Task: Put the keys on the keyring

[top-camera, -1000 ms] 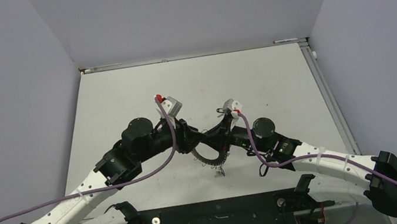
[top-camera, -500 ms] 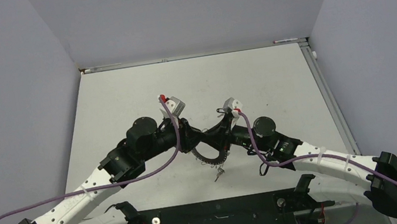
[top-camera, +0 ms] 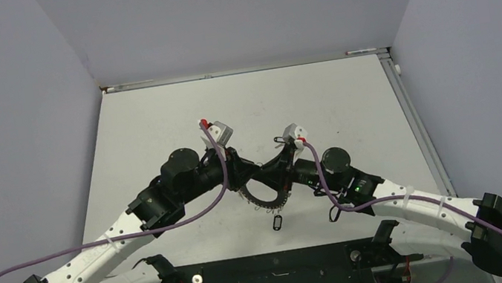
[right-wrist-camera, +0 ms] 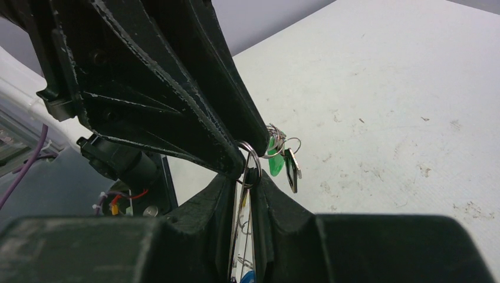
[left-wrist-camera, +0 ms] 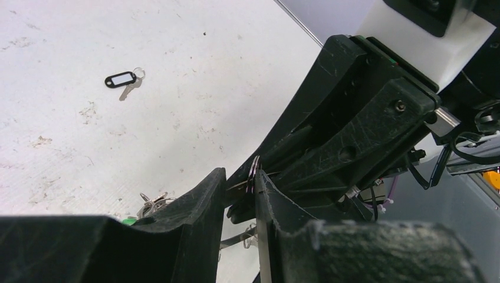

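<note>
Gripping keyring [top-camera: 265,198] edge-on: right pincer; left pincer [left-wrist-camera: 240,184] closing on it.

Black tools [left-wrist-camera: 239,194], green key tag [right-wrist-camera: 273,162], white table [top-camera: 155,126]

Even, soft overhead light, faint shadows; near claw fingers [left-wrist-camera: 194,236] blurred in wrist views.

Probably a lab: plain grey walls [top-camera: 228,10] enclosing a white table [top-camera: 346,97].
</note>
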Motion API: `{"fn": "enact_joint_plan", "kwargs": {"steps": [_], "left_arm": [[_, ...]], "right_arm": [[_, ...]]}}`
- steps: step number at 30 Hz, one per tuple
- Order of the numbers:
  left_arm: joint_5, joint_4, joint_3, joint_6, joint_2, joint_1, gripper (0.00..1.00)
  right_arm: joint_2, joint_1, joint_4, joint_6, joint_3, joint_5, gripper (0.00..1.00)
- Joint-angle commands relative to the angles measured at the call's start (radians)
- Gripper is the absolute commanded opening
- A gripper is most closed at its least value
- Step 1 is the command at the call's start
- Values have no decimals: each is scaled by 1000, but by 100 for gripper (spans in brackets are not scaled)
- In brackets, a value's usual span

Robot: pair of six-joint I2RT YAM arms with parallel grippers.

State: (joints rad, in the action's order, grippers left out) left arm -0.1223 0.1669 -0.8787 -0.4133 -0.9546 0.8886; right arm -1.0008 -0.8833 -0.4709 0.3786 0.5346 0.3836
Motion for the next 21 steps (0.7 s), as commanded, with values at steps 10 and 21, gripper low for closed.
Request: {"fn": "enact_joint_plan", "kwargs": {"steps": [10, 21], "left_arm": [[-69, -83, 9, -34, -6, 3, 7], [-59, 242, -198, -34, -128, 3, 0]], "right_arm": [[19, -1, -118, 13, 50, 30, 5], [-20, -2, -88, -92, 15, 34, 5]]}}
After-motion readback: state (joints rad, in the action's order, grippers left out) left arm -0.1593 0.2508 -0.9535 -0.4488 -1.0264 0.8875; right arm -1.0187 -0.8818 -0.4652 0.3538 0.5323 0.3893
